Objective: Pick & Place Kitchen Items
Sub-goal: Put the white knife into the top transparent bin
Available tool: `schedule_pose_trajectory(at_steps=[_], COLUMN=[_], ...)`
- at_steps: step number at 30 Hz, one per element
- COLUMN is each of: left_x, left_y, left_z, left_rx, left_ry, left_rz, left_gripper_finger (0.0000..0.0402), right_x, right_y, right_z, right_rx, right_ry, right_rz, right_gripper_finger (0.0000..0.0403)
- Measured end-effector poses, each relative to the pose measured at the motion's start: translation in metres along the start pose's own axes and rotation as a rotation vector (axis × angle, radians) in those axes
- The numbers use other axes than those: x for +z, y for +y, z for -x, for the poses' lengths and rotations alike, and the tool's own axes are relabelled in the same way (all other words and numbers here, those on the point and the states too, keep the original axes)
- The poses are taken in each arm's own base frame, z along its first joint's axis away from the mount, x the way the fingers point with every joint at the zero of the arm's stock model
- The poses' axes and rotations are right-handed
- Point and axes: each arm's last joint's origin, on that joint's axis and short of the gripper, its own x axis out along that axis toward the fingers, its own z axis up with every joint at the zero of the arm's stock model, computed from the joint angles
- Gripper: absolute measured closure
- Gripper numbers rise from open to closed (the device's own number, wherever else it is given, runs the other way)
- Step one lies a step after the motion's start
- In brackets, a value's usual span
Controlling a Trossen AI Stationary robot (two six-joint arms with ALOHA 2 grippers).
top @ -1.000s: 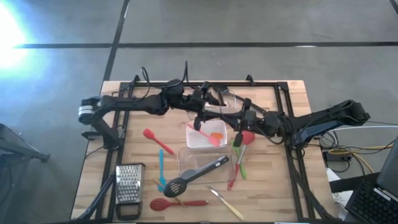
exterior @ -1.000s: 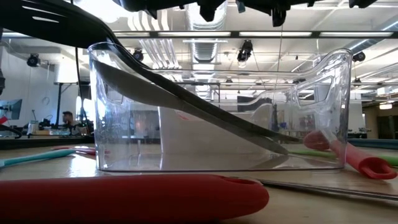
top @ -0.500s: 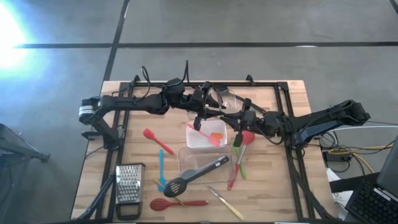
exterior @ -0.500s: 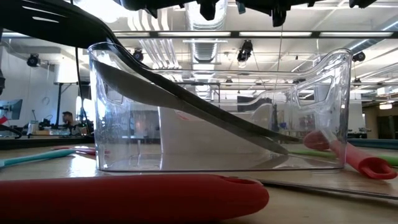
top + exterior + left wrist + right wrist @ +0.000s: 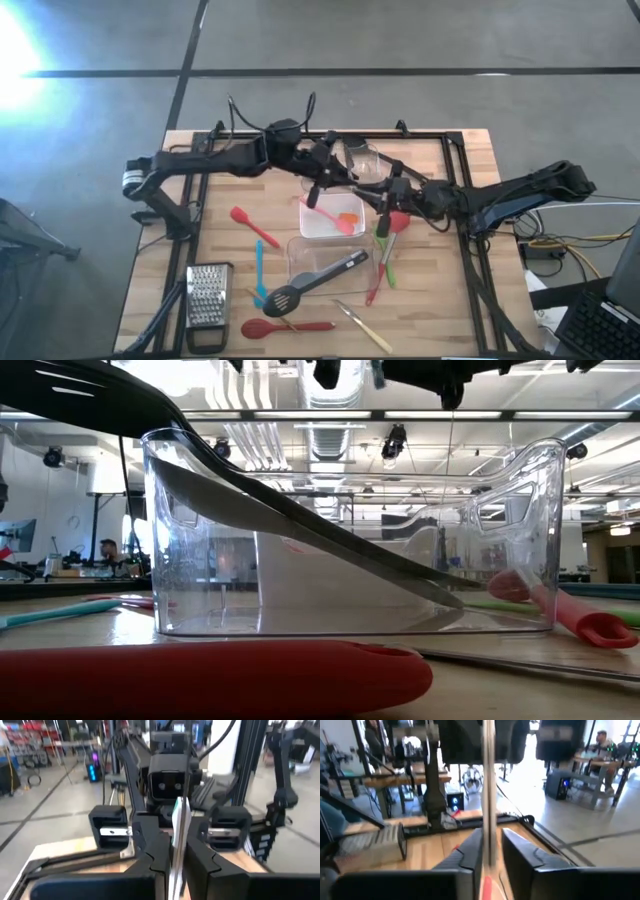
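Above the wooden table [image 5: 150, 300] and the clear rectangular plastic tub [image 5: 333, 216], my left gripper [image 5: 172, 851] clamps tight on a slim pale utensil handle [image 5: 177, 827]; my right gripper [image 5: 490, 851] straddles it, fingers slightly parted.

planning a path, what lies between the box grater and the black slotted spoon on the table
In the high view a teal utensil lies on the wood between the box grater and the black slotted spoon, its length running away from the table's near edge.
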Motion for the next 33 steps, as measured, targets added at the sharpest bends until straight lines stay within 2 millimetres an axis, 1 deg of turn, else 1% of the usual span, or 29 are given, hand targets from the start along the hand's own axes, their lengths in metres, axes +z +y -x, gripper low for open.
schedule_pose_trajectory(at_steps=[3,6,9,13,17,20,23,26,33], left_x=[0.014,0.020,0.023,0.024,0.013,0.005,-0.008,-0.025,-0.053], left_y=[-0.002,-0.001,0.001,0.008,0.025,0.038,0.051,0.062,0.082], left_z=[0.010,0.018,0.023,0.033,0.036,0.035,0.031,0.023,-0.005], left_rx=[0.029,0.136,0.213,0.325,0.381,0.392,0.381,0.356,0.320], left_ry=[0.099,0.245,0.343,0.461,0.577,0.631,0.715,0.805,1.019], left_rz=[-0.035,-0.056,-0.080,-0.110,-0.105,-0.115,-0.109,-0.095,-0.120], left_gripper_finger=[0.0367,0.0367,0.0367,0.0367,0.0367,0.0367,0.0367,0.0367,0.0367], right_x=[0.001,0.006,0.010,0.008,0.000,-0.007,-0.015,-0.025,-0.042], right_y=[-0.002,-0.006,-0.010,-0.017,-0.021,-0.022,-0.023,-0.026,-0.035], right_z=[0.005,0.014,0.024,0.038,0.048,0.050,0.050,0.051,0.061], right_rx=[-0.007,-0.012,-0.015,-0.029,-0.059,-0.076,-0.092,-0.157,-0.310], right_ry=[0.050,0.066,0.090,0.170,0.276,0.330,0.356,0.363,0.335], right_rz=[0.000,0.003,-0.002,-0.052,-0.114,-0.132,-0.123,-0.129,-0.154], right_gripper_finger=[0.0288,0.0256,0.0236,0.0225,0.0226,0.0233,0.0241,0.0250,0.0263])
